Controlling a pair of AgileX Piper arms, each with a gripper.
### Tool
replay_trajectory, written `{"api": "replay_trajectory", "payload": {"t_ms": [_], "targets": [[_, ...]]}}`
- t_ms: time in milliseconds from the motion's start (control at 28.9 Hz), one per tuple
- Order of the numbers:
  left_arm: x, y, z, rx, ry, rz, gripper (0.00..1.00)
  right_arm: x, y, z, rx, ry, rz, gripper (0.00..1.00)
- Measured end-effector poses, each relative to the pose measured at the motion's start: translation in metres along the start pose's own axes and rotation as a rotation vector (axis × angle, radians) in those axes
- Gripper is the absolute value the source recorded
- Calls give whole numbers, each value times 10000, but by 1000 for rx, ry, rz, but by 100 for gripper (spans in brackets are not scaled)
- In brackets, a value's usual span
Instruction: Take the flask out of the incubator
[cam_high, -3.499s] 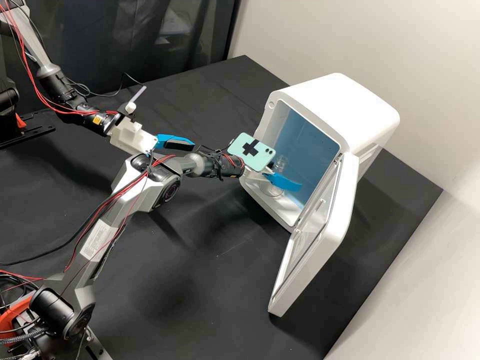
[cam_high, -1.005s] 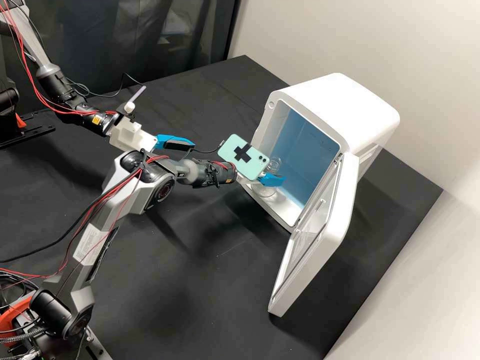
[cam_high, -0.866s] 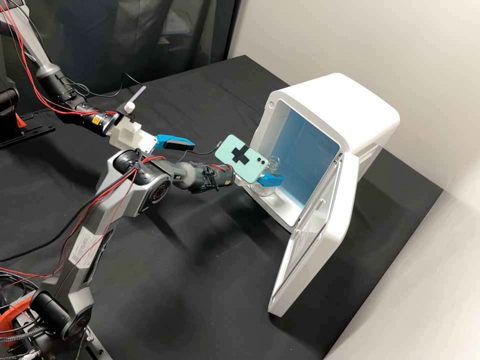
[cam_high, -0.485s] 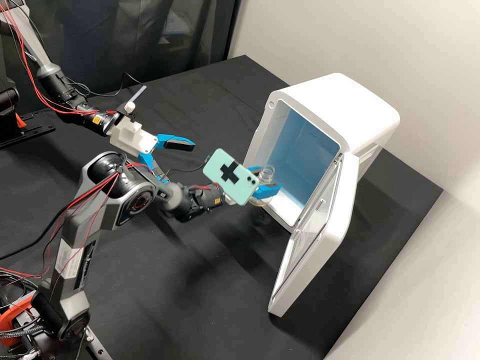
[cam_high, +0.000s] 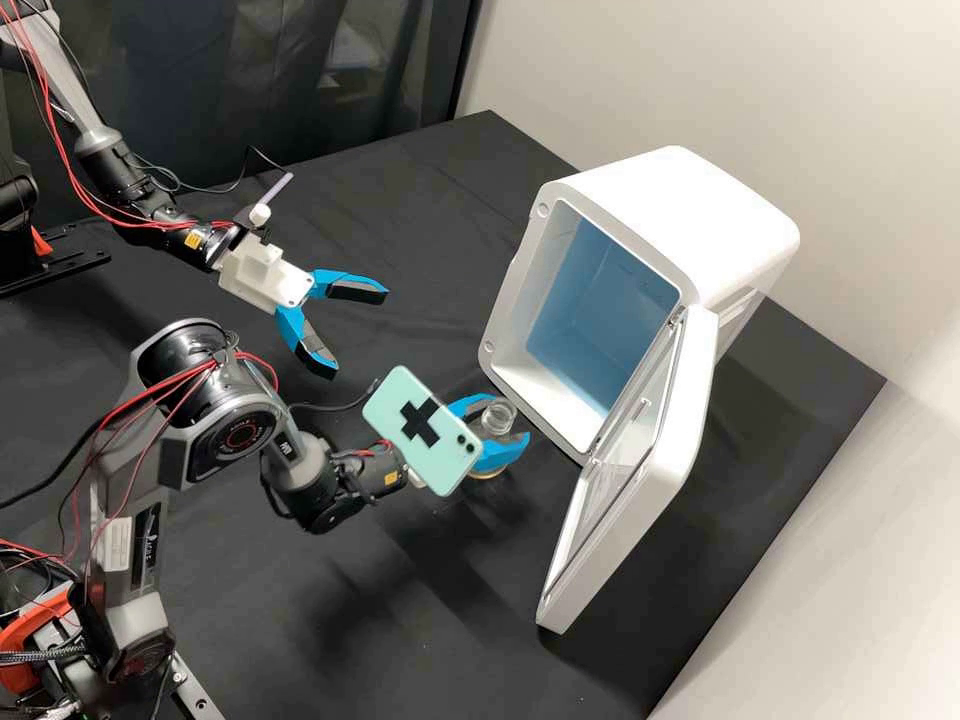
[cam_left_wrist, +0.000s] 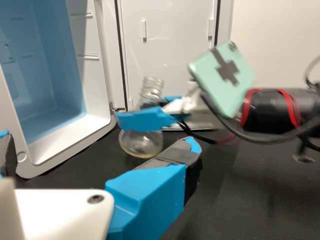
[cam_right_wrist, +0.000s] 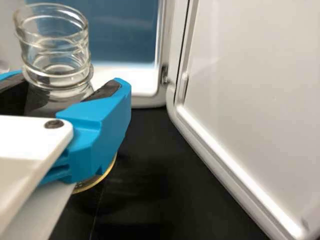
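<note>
The right claw (cam_right_wrist: 56, 97) hides much of the flask (cam_right_wrist: 52, 45).

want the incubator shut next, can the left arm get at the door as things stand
Probably not straight on: the right gripper, shut on the flask, sits between the open left gripper and the door, so it would likely need to go around.

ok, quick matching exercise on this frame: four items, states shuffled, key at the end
Items:
1. flask
2. incubator door
3. left gripper
4. right gripper

States:
A. open, holding nothing, over the bench
B. shut on the glass neck
C. clear glass, outside the incubator, in front of its opening
D. swung open, white

Pairs: 1-C, 2-D, 3-A, 4-B
</note>
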Motion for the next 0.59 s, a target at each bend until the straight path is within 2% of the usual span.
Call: {"api": "replay_trajectory", "payload": {"t_ms": [173, 346, 416, 485, 589], "targets": [[-36, 23, -8, -5, 0, 6, 100, -211, -113, 96, -11, -3, -52, 0], [-62, 55, 9, 8, -15, 18, 100, -224, -224, 170, -15, -20, -90, 0], [-68, 68, 14, 9, -18, 22, 100, -204, -266, 206, -21, -18, -87, 0], [-75, 76, 16, 10, -19, 26, 100, -186, -289, 226, -40, -1, -72, 0], [-80, 81, 17, 10, -20, 32, 100, -162, -338, 264, -67, 8, -64, 0]]}}
